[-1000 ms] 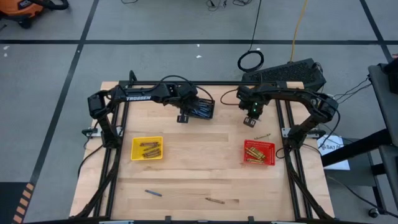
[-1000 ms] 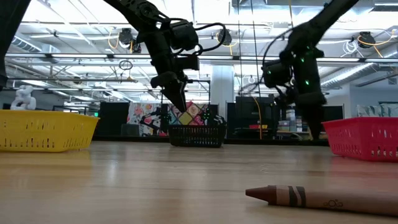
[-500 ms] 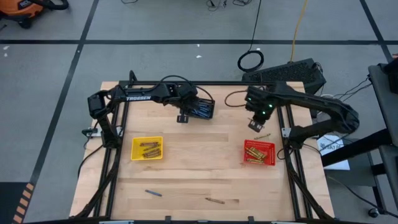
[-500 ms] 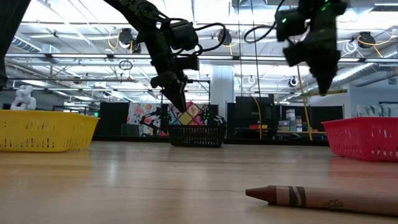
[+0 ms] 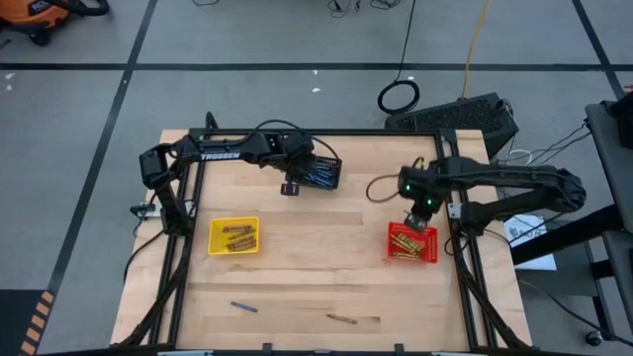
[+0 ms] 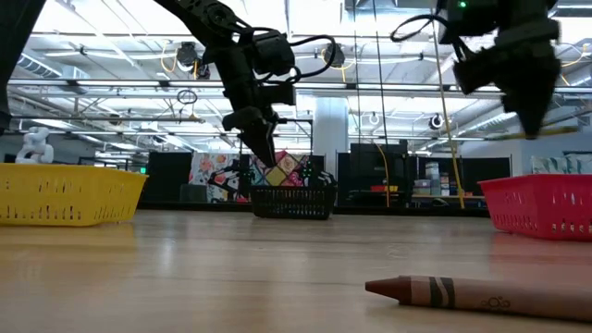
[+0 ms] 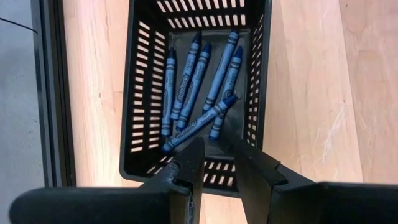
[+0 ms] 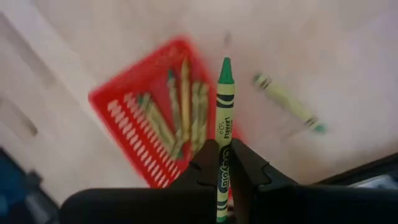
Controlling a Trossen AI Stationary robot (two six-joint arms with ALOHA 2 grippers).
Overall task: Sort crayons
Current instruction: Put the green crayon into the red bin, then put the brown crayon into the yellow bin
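A slim green-tipped crayon (image 8: 224, 143) with an olive-yellow paper wrapper sits pinched between the right gripper's (image 8: 222, 163) fingers, jaws clamped on its lower half, its point sticking out ahead. That gripper (image 5: 416, 220) hangs over the red mesh basket (image 5: 429, 230) at the table's right side, where a loose bunch of the same olive-yellow sticks (image 8: 180, 118) lies; I can't count them surely. One more olive crayon (image 8: 287, 103) lies on the bare wood just beside that basket.

Across the table the left gripper (image 7: 213, 155) hovers above the near rim of the black slotted plastic basket (image 7: 142, 93) at the far edge, its jaws a little apart and holding nothing. Six blue crayons (image 7: 199, 81) lie inside, five roughly side by side and one slanted across their ends.

The yellow mesh basket (image 5: 216, 224) on the left holds a few tan-brown sticks (image 5: 238, 237). On the pale wooden table (image 5: 316, 267), towards the front, two crayons lie loose and well apart: a blue one (image 5: 244, 307) and a brown one (image 5: 342, 318), the latter round-bodied with a dark banded wrapper (image 6: 481, 294).
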